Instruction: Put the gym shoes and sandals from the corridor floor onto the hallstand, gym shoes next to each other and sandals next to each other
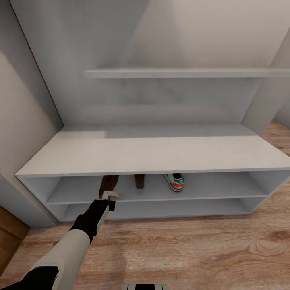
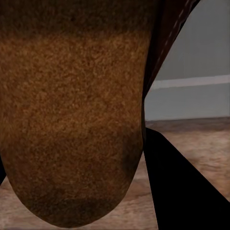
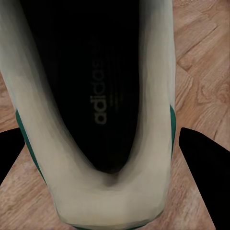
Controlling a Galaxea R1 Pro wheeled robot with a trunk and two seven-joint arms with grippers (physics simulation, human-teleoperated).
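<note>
two grippers: left gripper (image 1: 109,196) holds a sandal (image 1: 108,184); right gripper (image 3: 115,191) holds a gym shoe (image 3: 96,110).

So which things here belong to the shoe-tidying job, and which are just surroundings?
Part of the job:
- sandal in the left gripper, at the upper slot
- second sandal, on the upper slot
- gym shoe on the rack
- gym shoe at the right wrist
- hallstand
- corridor floor

Just surroundings:
- floating shelf
- grey wall
</note>
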